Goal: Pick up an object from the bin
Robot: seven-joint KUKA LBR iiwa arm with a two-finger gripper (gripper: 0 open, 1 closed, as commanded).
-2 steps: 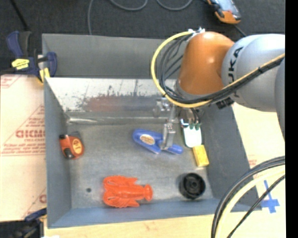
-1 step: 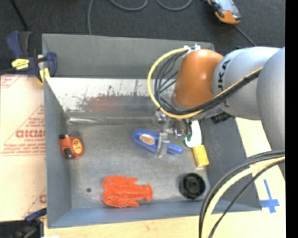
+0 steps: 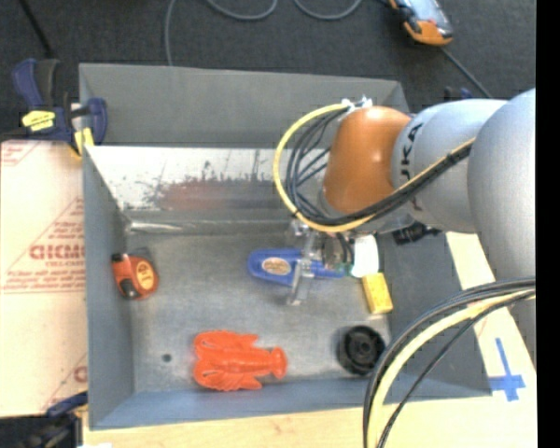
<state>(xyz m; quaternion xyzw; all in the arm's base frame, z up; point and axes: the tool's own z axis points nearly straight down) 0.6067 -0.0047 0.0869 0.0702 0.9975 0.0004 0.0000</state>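
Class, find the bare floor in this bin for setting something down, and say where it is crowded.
Bare floor lies between the tape measure and the blue tool, and along the back wall. Crowded: the right, around gripper, yellow block and black disc.

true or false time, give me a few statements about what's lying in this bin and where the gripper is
The orange plastic lobster toy lies along the lower side of the grey metal bin. True.
The small orange tape measure sits at the bin's right. False: it sits at the left.
The gripper is at the blue oval labelled thing in the middle. True.
The black round cap rests on the lobster. False: it lies apart, to its right.
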